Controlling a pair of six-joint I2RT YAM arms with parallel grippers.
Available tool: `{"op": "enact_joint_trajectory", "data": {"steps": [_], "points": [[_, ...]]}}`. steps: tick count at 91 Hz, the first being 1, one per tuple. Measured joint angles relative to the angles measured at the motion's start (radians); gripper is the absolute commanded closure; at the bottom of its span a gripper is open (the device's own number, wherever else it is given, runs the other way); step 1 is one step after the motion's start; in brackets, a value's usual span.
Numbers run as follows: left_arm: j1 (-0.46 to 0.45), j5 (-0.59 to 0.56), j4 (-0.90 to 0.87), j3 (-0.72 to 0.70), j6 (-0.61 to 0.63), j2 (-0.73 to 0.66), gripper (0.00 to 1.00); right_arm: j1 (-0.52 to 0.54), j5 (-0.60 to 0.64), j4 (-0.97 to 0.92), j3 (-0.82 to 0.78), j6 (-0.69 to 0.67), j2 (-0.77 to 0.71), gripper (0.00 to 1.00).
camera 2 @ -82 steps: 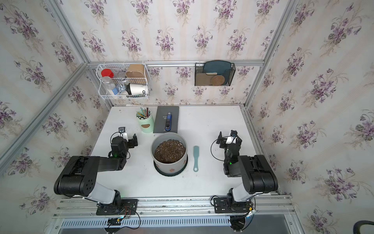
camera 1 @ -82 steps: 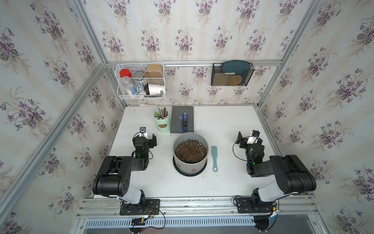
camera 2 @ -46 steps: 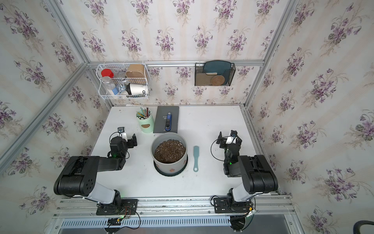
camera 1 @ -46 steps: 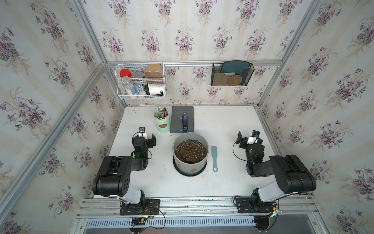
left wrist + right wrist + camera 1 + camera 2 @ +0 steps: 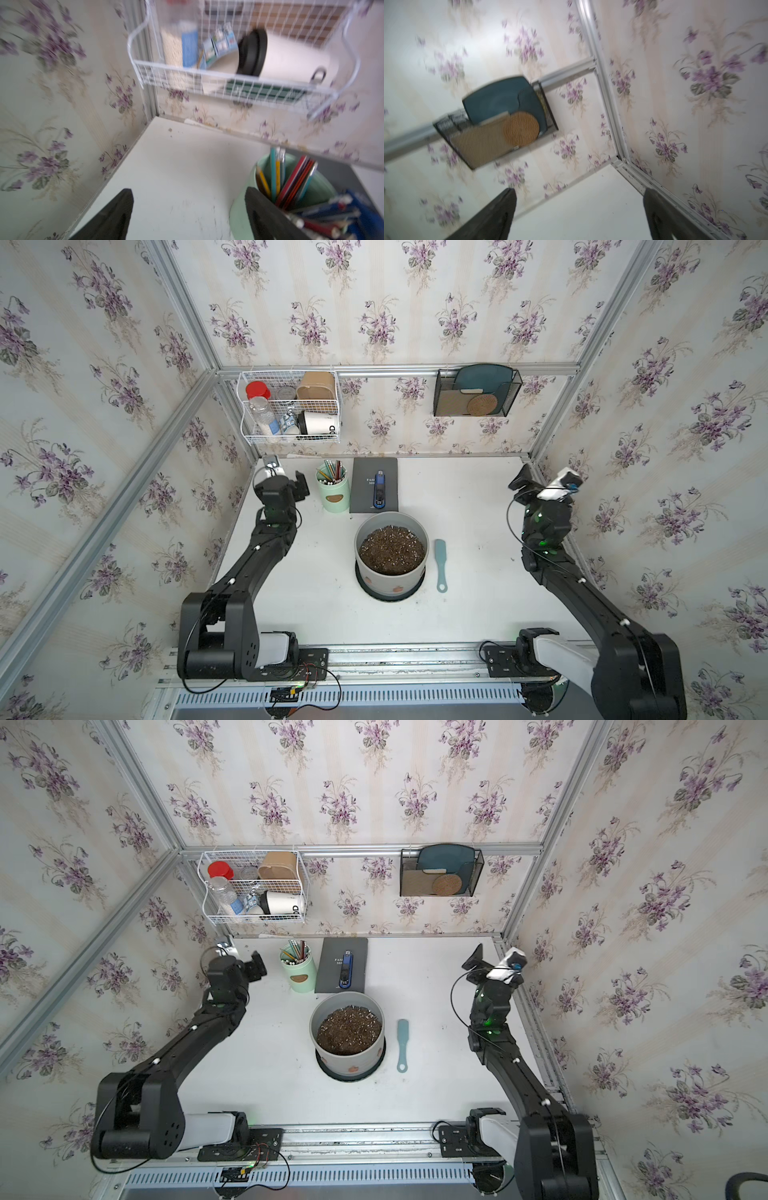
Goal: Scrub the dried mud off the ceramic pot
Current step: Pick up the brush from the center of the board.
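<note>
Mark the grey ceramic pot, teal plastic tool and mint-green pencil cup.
Grey ceramic pot (image 5: 379,583), top view, outer wall.
Teal plastic tool (image 5: 440,564), top view, handle.
Mint-green pencil cup (image 5: 337,507), top view, side wall.

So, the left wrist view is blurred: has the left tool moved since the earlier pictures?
Yes. The left tool has gone toward the back wall: earlier level with the ceramic pot's far rim, now beside the mint-green cup.

Seen from high over the 6 o'clock edge in both top views, facing steeply down toward 12 o'clock, taking in the whole table (image 5: 457,489) and 3 walls (image 5: 415,290); near-identical. Left wrist: close, past the left gripper (image 5: 188,189) toward 11 o'clock, at wire basket (image 5: 228,79) and pencil cup (image 5: 236,214). Right wrist: past the right gripper (image 5: 578,189), tilted up toward 1 o'clock, at mesh holder (image 5: 549,122). All 3 shared with top views.
</note>
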Motion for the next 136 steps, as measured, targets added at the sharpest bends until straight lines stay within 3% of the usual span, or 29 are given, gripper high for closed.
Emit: {"op": "enact_joint_trajectory", "data": {"steps": [5, 14, 20, 33, 50, 78, 96, 136], "points": [[0.000, 0.004, -0.141, 0.101, -0.077, -0.028, 0.24, -0.047, 0.002, -0.177, 0.062, 0.095, -0.004, 0.10], [-0.040, 0.088, -0.351, 0.160, -0.198, -0.083, 0.26, -0.047, -0.045, -0.507, 0.218, 0.218, 0.113, 0.01], [-0.116, 0.157, -0.474, 0.136, -0.259, -0.135, 0.25, 0.007, -0.062, -0.698, 0.288, 0.274, 0.186, 0.09], [-0.281, 0.196, -0.634, 0.058, -0.320, -0.251, 0.25, 0.257, -0.036, -0.989, 0.252, 0.351, 0.195, 0.19], [-0.315, 0.244, -0.713, -0.002, -0.388, -0.323, 0.29, 0.518, -0.062, -1.162, 0.161, 0.437, 0.112, 0.25], [-0.316, 0.319, -0.737, -0.013, -0.428, -0.405, 0.27, 0.793, -0.041, -1.162, 0.050, 0.542, 0.137, 0.15], [-0.316, 0.326, -0.730, -0.075, -0.470, -0.455, 0.23, 0.806, -0.130, -1.049, 0.000, 0.524, 0.169, 0.22], [-0.315, 0.306, -0.728, -0.147, -0.525, -0.507, 0.20, 0.808, -0.242, -0.931, -0.025, 0.482, 0.293, 0.28]]}}
